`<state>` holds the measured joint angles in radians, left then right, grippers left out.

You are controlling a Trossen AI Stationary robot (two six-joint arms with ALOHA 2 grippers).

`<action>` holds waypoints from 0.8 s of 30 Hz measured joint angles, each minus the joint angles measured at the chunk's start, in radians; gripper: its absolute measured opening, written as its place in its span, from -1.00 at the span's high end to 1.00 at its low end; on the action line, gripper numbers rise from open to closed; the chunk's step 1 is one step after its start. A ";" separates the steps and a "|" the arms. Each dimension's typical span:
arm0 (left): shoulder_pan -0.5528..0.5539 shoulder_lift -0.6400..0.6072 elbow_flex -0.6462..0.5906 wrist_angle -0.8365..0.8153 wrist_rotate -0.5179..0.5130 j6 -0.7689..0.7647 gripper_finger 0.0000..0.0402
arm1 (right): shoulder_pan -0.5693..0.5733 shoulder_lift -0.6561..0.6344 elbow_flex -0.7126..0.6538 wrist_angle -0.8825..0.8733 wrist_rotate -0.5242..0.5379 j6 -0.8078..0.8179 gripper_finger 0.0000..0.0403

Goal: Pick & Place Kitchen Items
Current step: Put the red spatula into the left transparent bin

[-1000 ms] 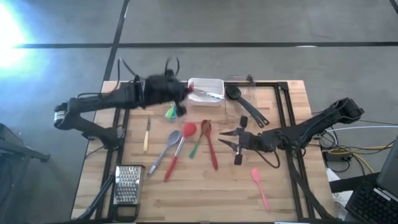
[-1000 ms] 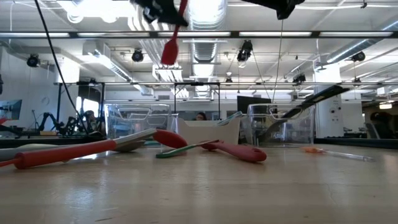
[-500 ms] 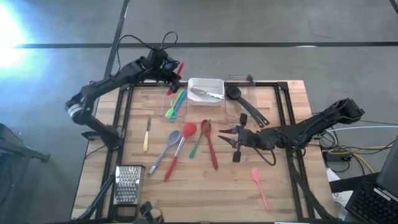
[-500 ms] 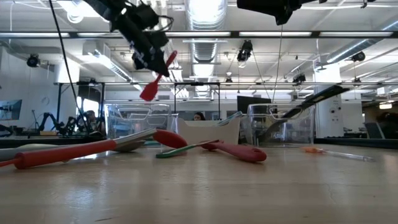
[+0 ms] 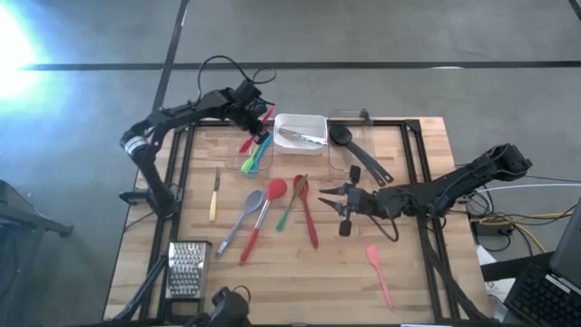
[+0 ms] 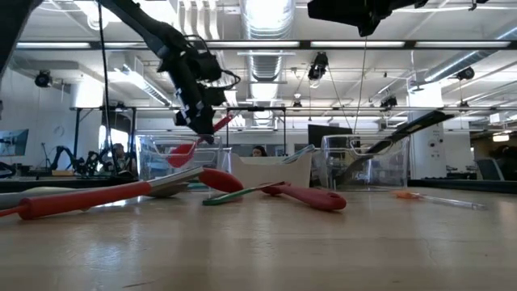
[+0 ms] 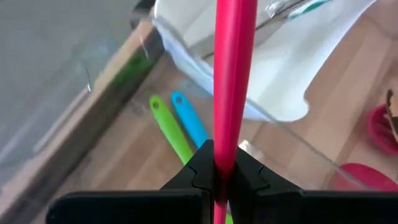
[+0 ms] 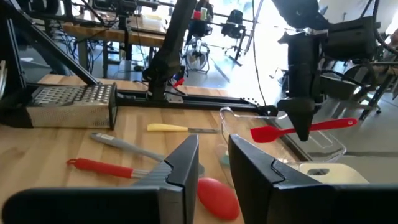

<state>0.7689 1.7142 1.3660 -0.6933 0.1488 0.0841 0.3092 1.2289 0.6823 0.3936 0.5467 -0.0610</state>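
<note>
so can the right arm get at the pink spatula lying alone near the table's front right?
Probably yes. The right gripper hovers empty over mid-table, jaws apart, and the pink spatula lies alone on bare wood on that arm's side with nothing on or against it. The left gripper is busy far off with a red spatula.

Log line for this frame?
left gripper: shut on red spatula, over clear bin | right gripper: open, hovering mid-table

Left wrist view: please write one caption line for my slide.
Left end effector shut on a slim red spatula handle above a clear plastic bin, with green and blue utensil handles below.
</note>
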 joint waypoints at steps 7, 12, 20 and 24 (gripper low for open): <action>0.003 0.052 0.006 -0.088 0.027 -0.053 0.90 | 0.000 0.000 0.000 -0.007 0.000 0.009 0.58; 0.004 0.095 0.005 -0.128 0.056 -0.060 0.90 | 0.000 0.000 0.000 -0.018 0.000 0.012 0.63; 0.017 0.127 0.005 -0.127 0.080 -0.078 0.90 | 0.000 0.001 0.000 -0.020 0.000 0.028 0.64; 0.033 0.146 0.005 -0.128 0.102 -0.087 0.90 | -0.001 0.001 0.000 -0.020 0.001 0.026 0.61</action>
<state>0.8022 1.8605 1.3708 -0.8211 0.2509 -0.0028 0.3084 1.2297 0.6823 0.3740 0.5472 -0.0353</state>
